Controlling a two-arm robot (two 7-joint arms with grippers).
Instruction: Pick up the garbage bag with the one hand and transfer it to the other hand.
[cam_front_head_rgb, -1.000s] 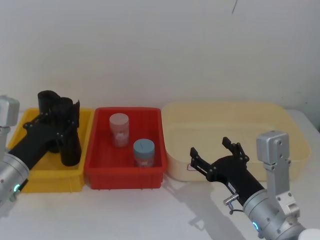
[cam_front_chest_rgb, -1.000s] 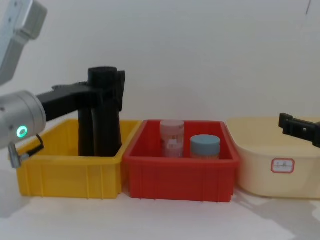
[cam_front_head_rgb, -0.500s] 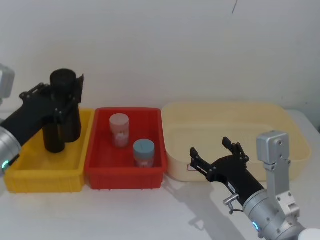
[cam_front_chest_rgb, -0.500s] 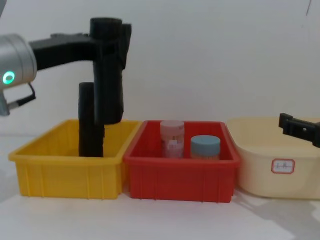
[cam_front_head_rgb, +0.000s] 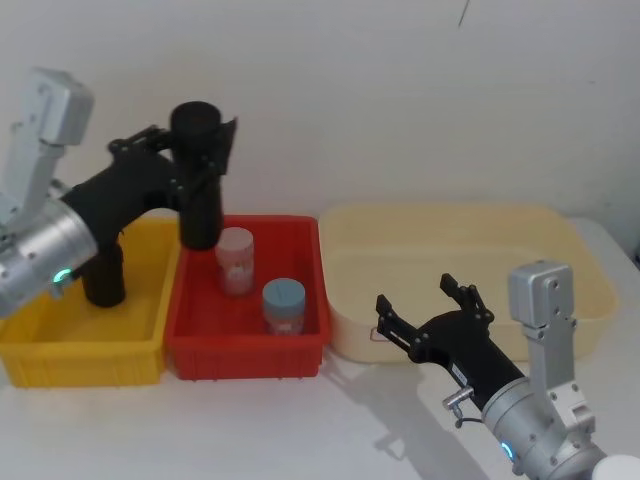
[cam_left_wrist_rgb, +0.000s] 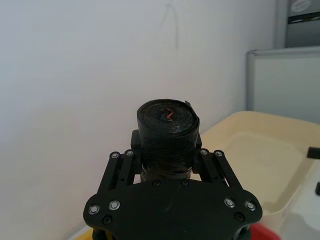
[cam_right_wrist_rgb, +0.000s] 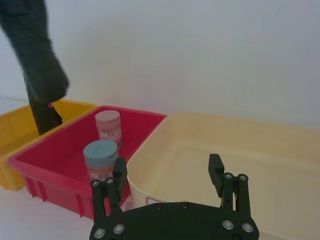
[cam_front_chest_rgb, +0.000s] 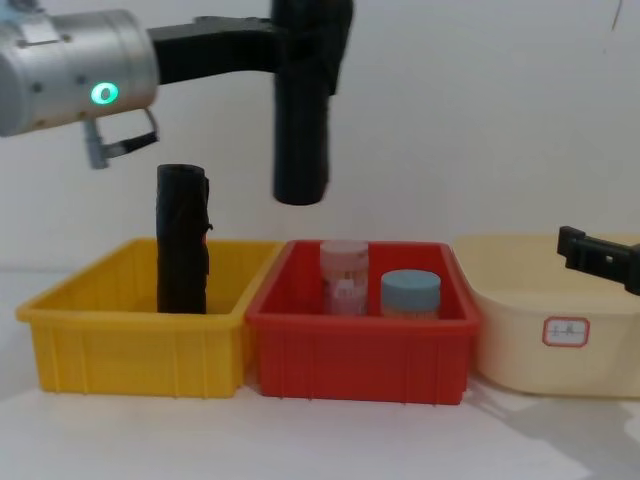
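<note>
- My left gripper (cam_front_head_rgb: 196, 163) is closed across the upper part of the garbage bag (cam_front_head_rgb: 200, 200). The fingers pinch the tight black roll from both sides, and the wrist view shows its coiled top end (cam_left_wrist_rgb: 166, 116) poking up past them.
- I hold the roll upright and high, its lower end (cam_front_chest_rgb: 301, 185) hanging free in the air well above the bins, roughly over where the yellow bin (cam_front_head_rgb: 80, 345) meets the red bin (cam_front_head_rgb: 245, 350). Gripping near the top leaves most of its length bare, which I judge is the stretch the other gripper needs for the handover.
- My right gripper (cam_front_head_rgb: 418, 295) waits low over the desk (cam_front_head_rgb: 300, 420), just in front of the cream tub (cam_front_head_rgb: 560, 230). Its fingers are spread wide and it holds nothing. That looks like a receiving stance, though it is well apart from the bag, so the two arms have yet to meet.
- A second black roll (cam_front_head_rgb: 103, 275) stands upright in the yellow bin, untouched.
- Two jars sit in the red bin, one with a pink lid (cam_front_head_rgb: 235, 258) and one with a blue lid (cam_front_head_rgb: 283, 305). Both are below the bag's likely path, and the height should keep the roll from knocking them.
</note>
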